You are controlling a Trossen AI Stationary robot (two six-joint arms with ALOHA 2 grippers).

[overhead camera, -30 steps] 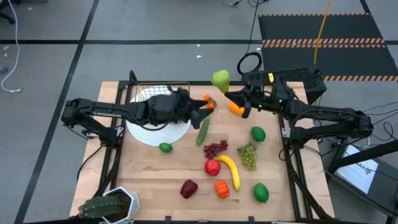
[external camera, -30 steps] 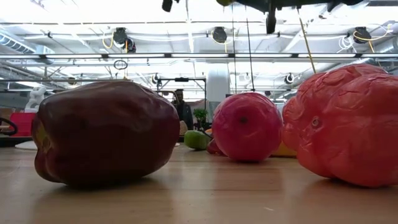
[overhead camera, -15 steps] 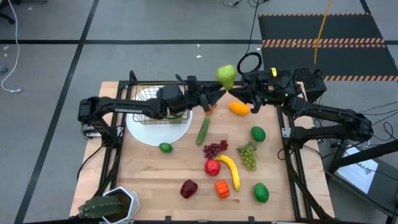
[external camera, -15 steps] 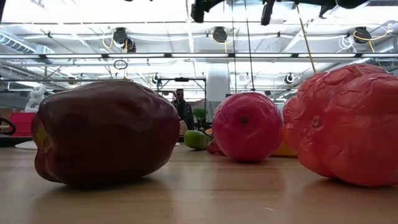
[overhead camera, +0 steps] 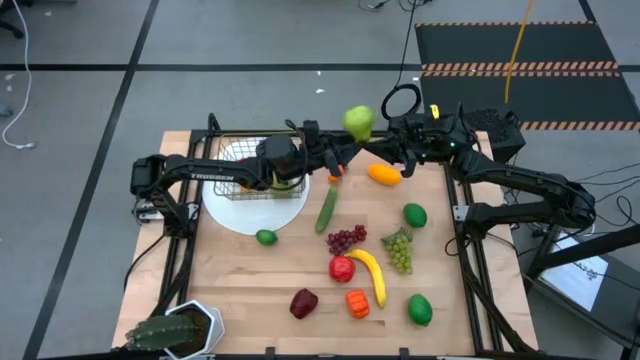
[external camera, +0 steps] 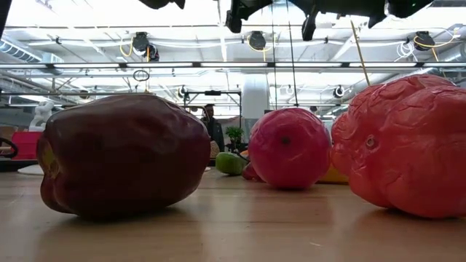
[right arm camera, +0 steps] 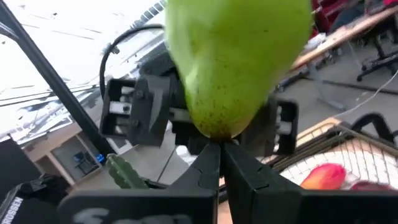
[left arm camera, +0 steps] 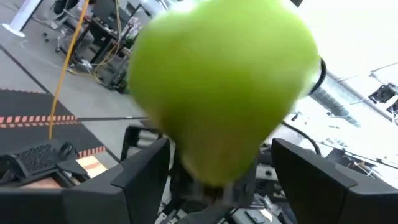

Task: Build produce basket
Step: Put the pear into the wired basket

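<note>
The basket is sitting on the white plate at the far left part of the table, with some produce already lying inside it. The green pear is being held up in the air over the far edge of the table, between the two claws. The right claw is pinched shut just under the pear; in the right wrist view its two dark fingers are pressed together at the bottom tip of the pear. The left claw is being reached out toward the pear from the other side, and its fingers are standing wide apart on both sides of the pear; whether they are touching it cannot be told. The rest of the produce is lying on the table: a mango just beside the claws, a cucumber, a lime, purple grapes, green grapes, a banana, a red apple, a dark red apple and an orange pepper. A spiky potted plant is standing at the near left corner.
</note>
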